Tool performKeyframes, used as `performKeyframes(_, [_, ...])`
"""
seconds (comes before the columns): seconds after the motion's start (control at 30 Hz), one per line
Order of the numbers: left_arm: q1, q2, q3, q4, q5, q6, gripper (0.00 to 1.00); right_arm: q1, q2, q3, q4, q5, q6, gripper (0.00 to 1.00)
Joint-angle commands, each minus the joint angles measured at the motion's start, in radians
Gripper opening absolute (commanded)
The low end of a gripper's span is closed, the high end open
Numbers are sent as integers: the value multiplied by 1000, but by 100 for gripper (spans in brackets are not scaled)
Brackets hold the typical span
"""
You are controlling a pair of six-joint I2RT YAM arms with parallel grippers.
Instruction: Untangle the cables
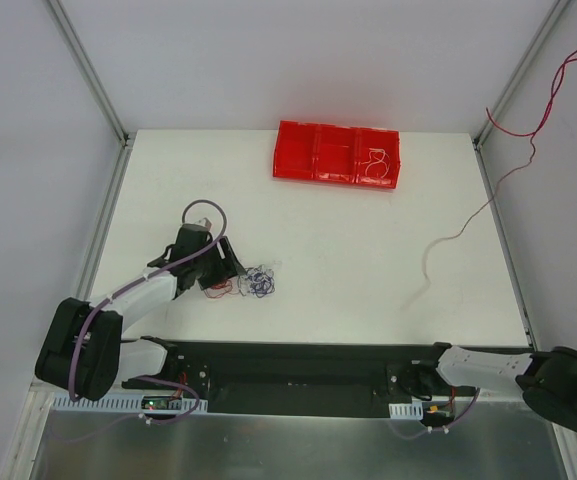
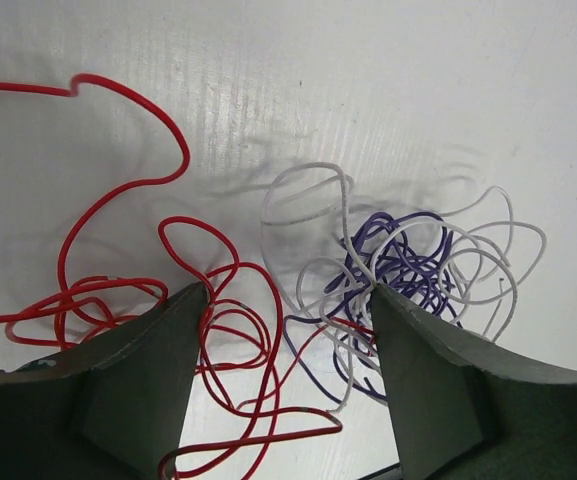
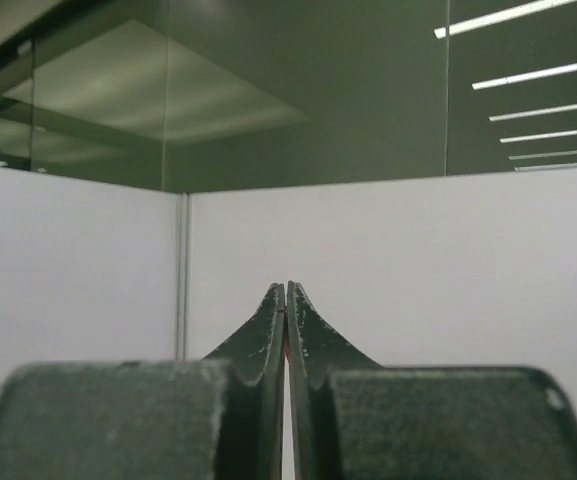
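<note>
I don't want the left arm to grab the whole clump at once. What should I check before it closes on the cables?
1. Left gripper open: ok, jaws apart over the clump.
2. Only one cable between its fingers: not ok; red cable loops and strands of white cable and purple cable all lie there.
3. White and purple separated: not ok, knotted together.
4. Red free of the knot: not ok, a loop runs into it.
5. Right gripper out of the way: ok, shut, facing the wall.
6. Gripper height over the table: low, within a few centimetres.
</note>
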Motion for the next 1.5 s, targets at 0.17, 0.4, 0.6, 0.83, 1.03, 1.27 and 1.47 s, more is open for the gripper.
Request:
performKeyframes(0.17, [10,-115,68,-133,113,66,84,-3,-26,-283,54,170,-109,0])
performKeyframes(0.4, [10,-245,160,-255,99,96,88,-5,69,-176,25,199,-169,0])
performKeyframes(0.6, [10,-307,191,-305,65,115,88,-11,81,-243,19,219,-155,0])
performKeyframes(0.83, [10,-346,206,-332,51,133,89,-20,3,-437,53,248,-137,0])
performKeyframes(1.03, [10,-350,232,-340,45,145,89,-49,1,-478,37,235,-109,0])
performKeyframes(1.27, [10,-360,237,-345,53,146,89,-160,-31,-642,28,175,36,0])
performKeyframes(1.47, [10,-356,232,-343,71,142,89,-267,-63,-978,41,130,274,0])
